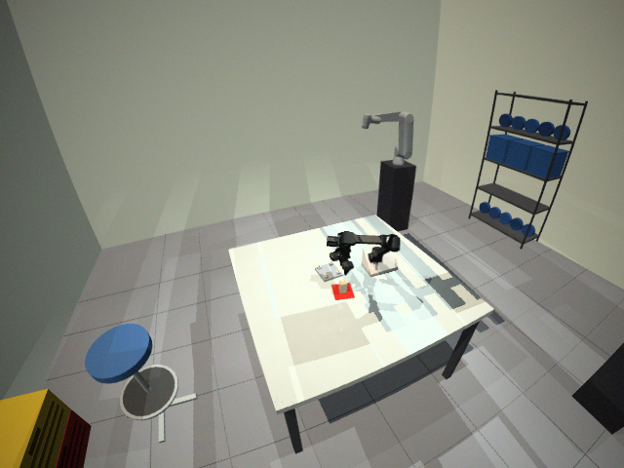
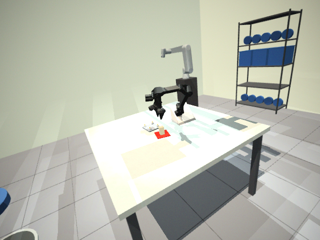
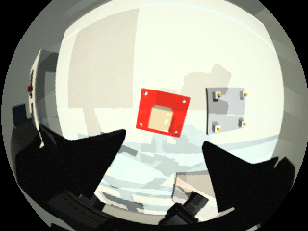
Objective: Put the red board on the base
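Board (image 1: 342, 292) (image 2: 162, 134) (image 3: 163, 113) flat on table, handle up, beside grey base (image 1: 329, 272) (image 2: 150, 127) (image 3: 226, 111). My gripper (image 1: 347, 269) (image 2: 160, 117) (image 3: 166, 141) wide open, nothing held, above; bd. ahead of fingertips in wrist view, slightly skewed.

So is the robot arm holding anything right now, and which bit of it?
Nothing. The end effector is open, and the red board lies on the table, handle up.
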Available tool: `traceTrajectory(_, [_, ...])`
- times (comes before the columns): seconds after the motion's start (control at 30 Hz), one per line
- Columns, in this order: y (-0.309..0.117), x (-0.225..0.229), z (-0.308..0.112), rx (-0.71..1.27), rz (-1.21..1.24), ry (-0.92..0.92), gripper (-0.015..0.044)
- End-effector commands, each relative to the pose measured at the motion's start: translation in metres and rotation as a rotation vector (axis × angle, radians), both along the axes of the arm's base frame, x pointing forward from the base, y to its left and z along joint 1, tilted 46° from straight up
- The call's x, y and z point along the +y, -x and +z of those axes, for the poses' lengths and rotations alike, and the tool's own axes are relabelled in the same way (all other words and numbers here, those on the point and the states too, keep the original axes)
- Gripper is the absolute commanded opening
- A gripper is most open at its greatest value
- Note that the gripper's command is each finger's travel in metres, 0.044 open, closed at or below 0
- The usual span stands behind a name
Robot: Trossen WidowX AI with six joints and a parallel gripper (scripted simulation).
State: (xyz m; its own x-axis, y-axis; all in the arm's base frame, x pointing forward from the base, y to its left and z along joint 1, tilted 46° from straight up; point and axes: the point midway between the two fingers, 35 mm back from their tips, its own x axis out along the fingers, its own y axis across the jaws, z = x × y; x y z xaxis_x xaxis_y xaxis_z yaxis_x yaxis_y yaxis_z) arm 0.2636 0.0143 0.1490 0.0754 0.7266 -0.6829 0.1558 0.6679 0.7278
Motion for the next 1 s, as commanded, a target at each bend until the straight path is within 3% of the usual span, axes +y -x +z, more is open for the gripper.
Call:
traceTrajectory(0.0, [0.002, 0.017, 0.002, 0.076, 0.015, 0.017, 0.0440])
traceTrajectory(0.97, [-0.003, 0.063, -0.045, 0.077, 0.016, 0.018, 0.0440])
